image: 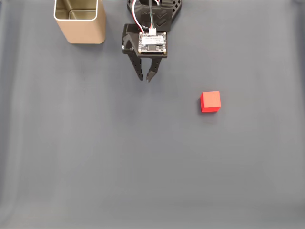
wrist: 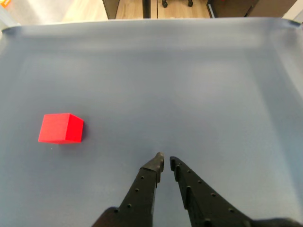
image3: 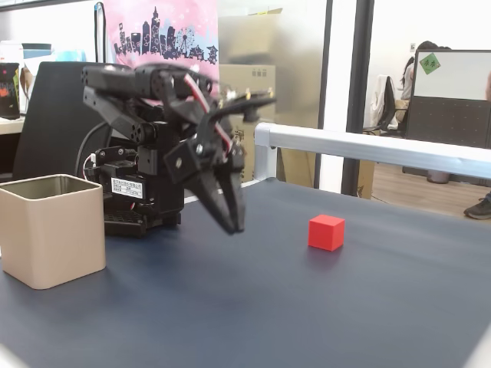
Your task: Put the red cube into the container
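The red cube [image: 210, 101] rests on the dark grey mat, down and to the right of my gripper [image: 145, 77] in a fixed view. In the wrist view the cube [wrist: 60, 128] lies far left of the gripper [wrist: 165, 161], whose fingertips nearly touch with nothing between them. The tan container [image: 86, 31] stands upright at the top left, left of the arm, with its mouth showing bare inside. From the side, the gripper [image3: 234, 226] hangs above the mat between the container [image3: 54, 238] and the cube [image3: 326, 231].
The arm's black base [image3: 142, 207] stands right behind the container. A metal rail [image3: 368, 146] runs along the table's far edge. The grey mat [image: 143, 167] stretches wide around the cube. Office furniture and a person's shoe [image3: 482, 208] are beyond the table.
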### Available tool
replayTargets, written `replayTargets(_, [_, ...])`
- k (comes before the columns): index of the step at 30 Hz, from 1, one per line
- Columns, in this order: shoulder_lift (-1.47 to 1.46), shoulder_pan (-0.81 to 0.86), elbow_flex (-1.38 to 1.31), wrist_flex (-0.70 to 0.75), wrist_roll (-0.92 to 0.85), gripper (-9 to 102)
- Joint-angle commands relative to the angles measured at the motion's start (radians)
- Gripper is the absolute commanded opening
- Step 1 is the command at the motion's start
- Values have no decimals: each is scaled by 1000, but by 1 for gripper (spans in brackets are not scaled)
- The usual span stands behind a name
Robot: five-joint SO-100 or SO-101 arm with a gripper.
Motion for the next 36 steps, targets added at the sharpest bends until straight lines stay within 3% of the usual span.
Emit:
replayTargets(1, [-75,-12,-175,9,14,0])
replayTargets(12, [-439,-262,-589,322,190,0])
replayTargets(17, [-594,-382,-736,399,301,3])
replayTargets(25, [-738,-454,-847,399,414,16])
replayTargets(36, [-871,-506,-873,365,437,32])
